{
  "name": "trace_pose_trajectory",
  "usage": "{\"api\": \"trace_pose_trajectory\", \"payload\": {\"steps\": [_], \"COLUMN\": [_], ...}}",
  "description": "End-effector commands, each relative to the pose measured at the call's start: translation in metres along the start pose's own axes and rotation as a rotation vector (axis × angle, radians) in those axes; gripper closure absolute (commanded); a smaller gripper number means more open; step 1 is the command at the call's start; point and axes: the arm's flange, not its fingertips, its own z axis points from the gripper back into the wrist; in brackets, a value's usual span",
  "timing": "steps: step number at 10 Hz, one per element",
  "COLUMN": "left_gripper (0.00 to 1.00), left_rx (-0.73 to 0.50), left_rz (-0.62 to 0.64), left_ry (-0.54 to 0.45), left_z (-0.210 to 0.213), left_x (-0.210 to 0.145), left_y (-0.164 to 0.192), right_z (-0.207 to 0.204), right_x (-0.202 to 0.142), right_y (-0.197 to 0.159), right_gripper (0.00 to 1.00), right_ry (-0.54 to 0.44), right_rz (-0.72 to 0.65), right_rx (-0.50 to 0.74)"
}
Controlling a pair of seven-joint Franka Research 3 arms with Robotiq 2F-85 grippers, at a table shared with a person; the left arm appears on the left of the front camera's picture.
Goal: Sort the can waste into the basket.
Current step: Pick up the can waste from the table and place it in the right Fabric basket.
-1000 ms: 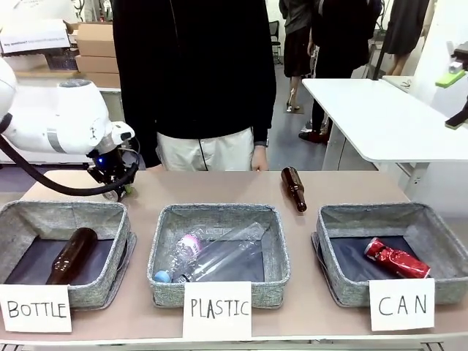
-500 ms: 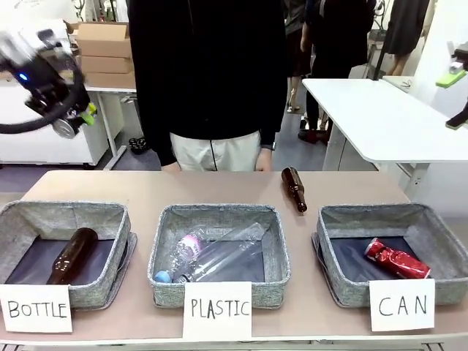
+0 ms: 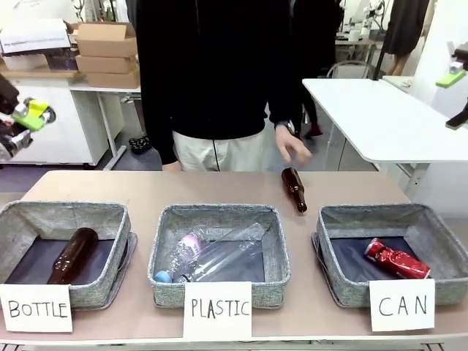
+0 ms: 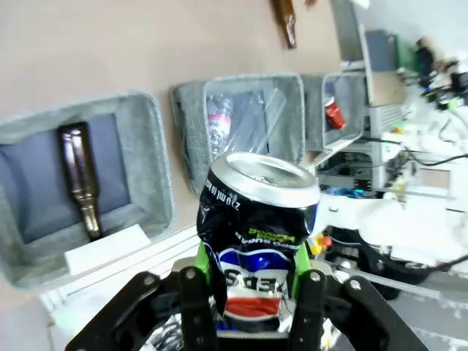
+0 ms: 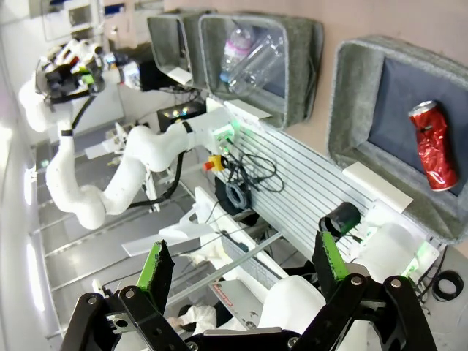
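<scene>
- The dark blue-black can (image 4: 257, 219), dented, with yellow and white print, sits between the two green-padded fingers of the left gripper (image 4: 252, 285). Its silver top points away from the wrist.
- The left gripper is clamped on the can's lower half, one finger against each side.
- In the front view the left gripper (image 3: 22, 124) hangs in the air at the picture's left edge, above and to the left of the BOTTLE basket (image 3: 110, 219). It is well apart from the CAN basket (image 3: 439, 219) at the table's right end.
- The red can (image 3: 396, 259) lies on its side on the dark floor of the CAN basket, behind the white "CAN" sign (image 3: 401, 304).
- The right gripper (image 5: 243, 267) has its jaws spread wide with nothing between them. It looks down from the near side of the table, with the red can (image 5: 433, 146) plainly in view in its basket.
- A clear plastic bottle (image 3: 212, 256) lies in the middle PLASTIC basket (image 3: 274, 241).
- A brown bottle (image 3: 72, 256) lies in the BOTTLE basket.
- A second brown bottle (image 3: 294, 189) lies on the bare table (image 3: 219, 190), behind the gap between the middle and right baskets.
- A person in a dark top stands at the far side, one hand (image 3: 292, 150) just above that loose bottle.
</scene>
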Motion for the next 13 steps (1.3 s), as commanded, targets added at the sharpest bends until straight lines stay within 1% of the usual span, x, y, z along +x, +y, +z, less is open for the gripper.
{"api": "trace_pose_trajectory", "payload": {"steps": [1, 2, 3, 4, 5, 6, 7, 8, 9, 10, 11, 12, 13], "left_gripper": [1.0, 1.0, 0.54, 0.54, 0.54, 0.54, 0.54, 0.54, 0.54, 0.54, 0.54, 0.54, 0.54], "left_rx": [0.056, 0.056, 0.013, -0.079, -0.181, -0.236, -0.231, -0.218, -0.247, -0.306, -0.278, -0.321, -0.349], "left_rz": [0.008, 0.008, 0.0, -0.032, -0.134, -0.22, -0.333, -0.471, -0.624, -0.796, -0.914, -0.915, -0.947], "left_ry": [0.041, 0.041, 0.011, 0.056, 0.118, 0.167, 0.187, 0.185, 0.232, 0.251, 0.23, 0.215, 0.201], "left_z": [-0.006, -0.006, -0.003, -0.046, -0.094, -0.131, -0.17, -0.213, -0.259, -0.32, -0.374, -0.414, -0.442], "left_x": [0.039, 0.039, 0.009, 0.036, 0.062, 0.078, 0.089, 0.095, 0.096, 0.089, 0.076, 0.054, 0.025], "left_y": [-0.003, -0.003, -0.002, -0.008, -0.032, -0.066, -0.108, -0.157, -0.206, -0.249, -0.271, -0.292, -0.314], "right_z": [-0.003, -0.003, -0.003, 0.0, 0.019, 0.042, 0.073, 0.099, 0.117, 0.134, 0.137, 0.134, 0.128], "right_x": [-0.002, -0.002, -0.002, 0.0, -0.013, -0.025, -0.044, -0.071, -0.102, -0.133, -0.152, -0.161, -0.164], "right_y": [-0.002, -0.002, -0.002, 0.0, 0.008, -0.002, -0.02, -0.043, -0.063, -0.074, -0.085, -0.099, -0.112], "right_gripper": [0.0, 0.0, 0.0, 0.0, 0.0, 0.0, 0.0, 0.0, 0.0, 0.0, 0.0, 0.0, 0.0], "right_ry": [-0.014, -0.014, -0.014, 0.0, -0.106, -0.148, -0.206, -0.312, -0.355, -0.411, -0.422, -0.394, -0.37], "right_rz": [0.018, 0.018, 0.018, 0.0, -0.003, -0.037, -0.129, -0.238, -0.303, -0.337, -0.386, -0.432, -0.469], "right_rx": [-0.007, -0.007, -0.007, 0.0, -0.05, -0.033, -0.003, -0.011, 0.022, 0.008, -0.002, 0.004, 0.045]}}
